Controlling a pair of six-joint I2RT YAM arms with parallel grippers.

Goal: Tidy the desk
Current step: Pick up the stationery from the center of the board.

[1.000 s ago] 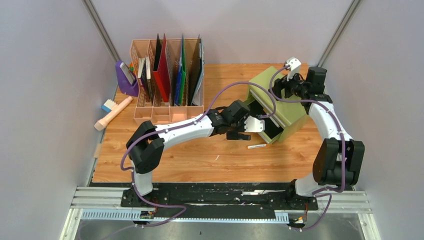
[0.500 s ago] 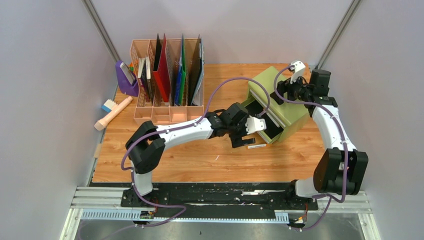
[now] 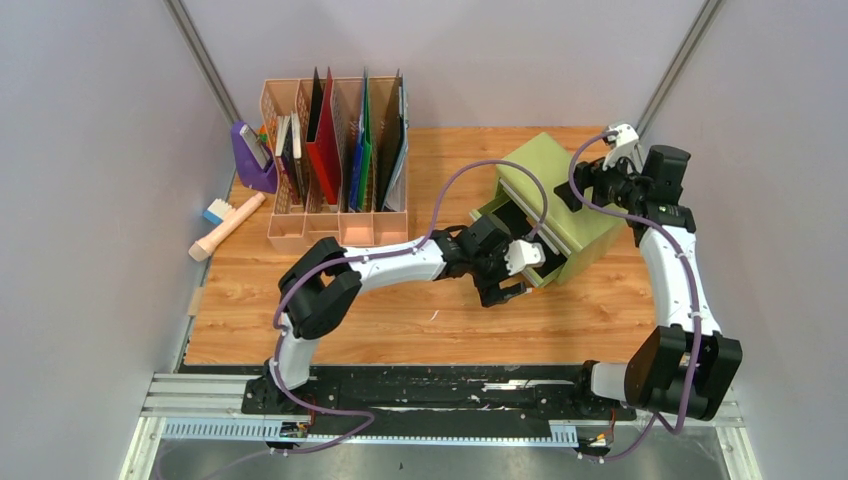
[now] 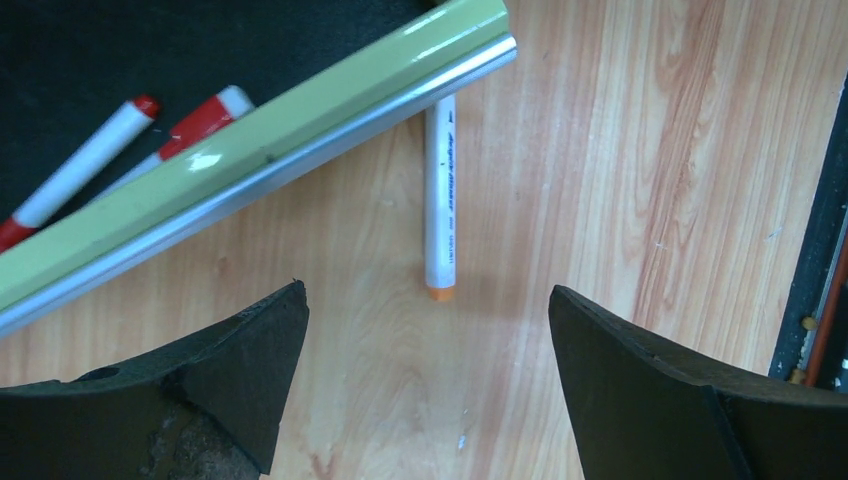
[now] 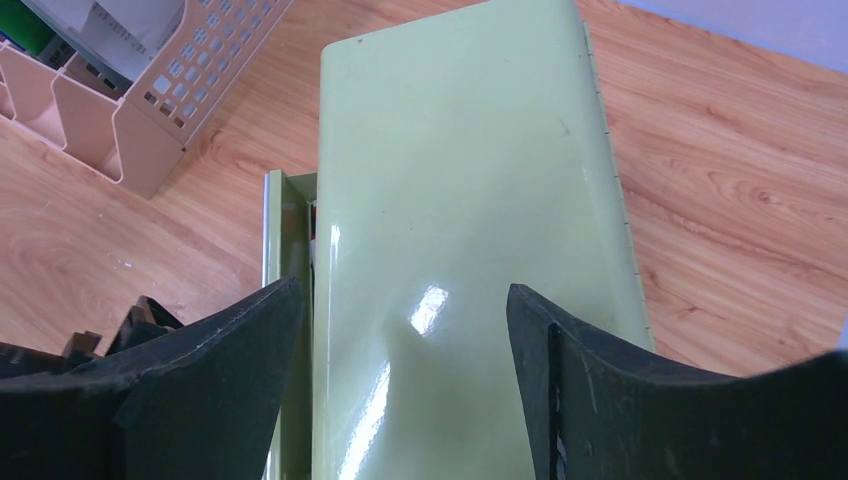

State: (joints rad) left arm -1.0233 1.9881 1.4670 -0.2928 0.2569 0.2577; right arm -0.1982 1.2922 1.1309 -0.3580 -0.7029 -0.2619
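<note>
The worktop (image 3: pixel 400 320) fills the middle of the top view, with both arm bases along its near edge.

A green drawer cabinet (image 3: pixel 560 200) stands at its right rear, skewed to the edges. Its drawer (image 4: pixel 250 140) is pulled out toward the centre and holds two red-and-white markers (image 4: pixel 75 180).

The left arm (image 3: pixel 390 265) reaches across the worktop to the drawer front. We see the left jaws spread wide over bare wood. Between them, a white marker with an orange end (image 4: pixel 441 190) lies flat on the worktop. Its far end lies clear in front of the drawer, whose front lip only hides it in the left wrist view.

The right arm (image 3: pixel 675 270) hangs over the cabinet's far right side. The right jaws are spread and frame the cabinet's top in the right wrist view. We cannot tell whether they touch it.

At the left rear stands a pink file rack (image 3: pixel 335 170) filled with folders. A purple holder (image 3: pixel 250 160) and a wooden-handled brush (image 3: pixel 228 224) lie to its left.
</note>
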